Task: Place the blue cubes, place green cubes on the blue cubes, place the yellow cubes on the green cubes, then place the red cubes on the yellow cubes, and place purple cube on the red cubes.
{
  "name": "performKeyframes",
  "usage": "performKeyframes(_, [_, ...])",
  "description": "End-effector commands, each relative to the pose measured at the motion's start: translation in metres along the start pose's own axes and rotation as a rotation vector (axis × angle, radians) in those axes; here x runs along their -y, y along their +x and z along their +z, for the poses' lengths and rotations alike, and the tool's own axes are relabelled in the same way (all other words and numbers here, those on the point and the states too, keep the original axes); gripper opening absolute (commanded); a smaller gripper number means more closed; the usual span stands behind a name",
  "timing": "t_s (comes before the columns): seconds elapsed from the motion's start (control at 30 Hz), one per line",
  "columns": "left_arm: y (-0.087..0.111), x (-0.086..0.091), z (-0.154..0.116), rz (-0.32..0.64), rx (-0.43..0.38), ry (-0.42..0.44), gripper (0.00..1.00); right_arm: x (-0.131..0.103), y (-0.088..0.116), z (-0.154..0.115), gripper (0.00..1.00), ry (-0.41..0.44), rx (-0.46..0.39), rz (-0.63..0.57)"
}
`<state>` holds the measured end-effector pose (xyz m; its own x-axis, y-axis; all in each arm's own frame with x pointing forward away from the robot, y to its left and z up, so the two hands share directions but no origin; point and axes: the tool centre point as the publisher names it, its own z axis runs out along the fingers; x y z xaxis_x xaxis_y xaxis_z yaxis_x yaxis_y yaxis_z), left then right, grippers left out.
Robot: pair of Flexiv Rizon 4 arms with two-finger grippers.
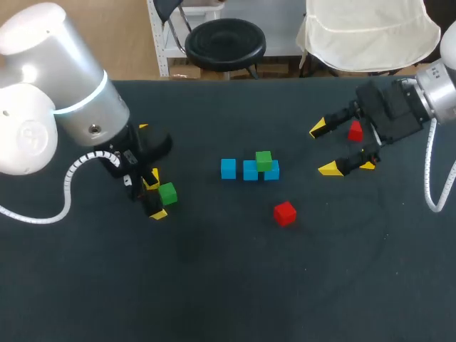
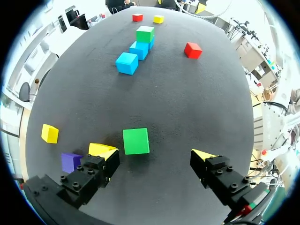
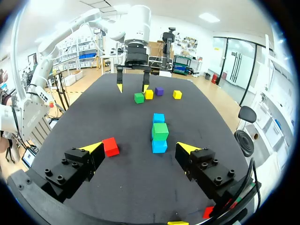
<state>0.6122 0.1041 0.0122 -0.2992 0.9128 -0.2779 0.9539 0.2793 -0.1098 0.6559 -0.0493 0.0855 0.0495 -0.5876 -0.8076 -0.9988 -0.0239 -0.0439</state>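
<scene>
1. Building the green layer, to judge by the desk: three blue cubes in a row near its middle, with one placed green cube on top.
2. Left pincer down at the desk, spread wide around a loose green cube. Cube nearer one finger, not clamped from both sides.
3. Right pincer equally wide open but higher, with a red cube just inside one finger, not gripped.
4. Next move, probably: close on the loose green cube, lift, carry to the blue row, and set down beside the placed one. Calls for square alignment and clearance from the right pincer.
5. Second red cube loose near the row, apart from both pincers.
6. Purple cube and yellow cube lost under the left arm from above, plain only from the wrists.
7. Hard to tell which blue cubes bear the placed green one, or whether the yellow at the left finger is tip or another cube.
</scene>
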Motion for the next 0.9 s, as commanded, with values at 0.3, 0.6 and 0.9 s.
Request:
performKeyframes(0.3, [-0.007,0.006,0.003,0.011,0.028,0.032,1.0,0.0,0.0,0.001,1.0,0.0,0.002,-0.001])
performKeyframes(0.6, [-0.008,0.008,0.01,0.014,0.024,0.032,0.91,0.0,0.0,0.001,1.0,0.0,0.002,-0.001])
performKeyframes(0.9, [-0.014,0.004,0.013,-0.004,0.032,0.014,1.0,0.0,0.0,0.001,1.0,0.0,0.002,-0.001])
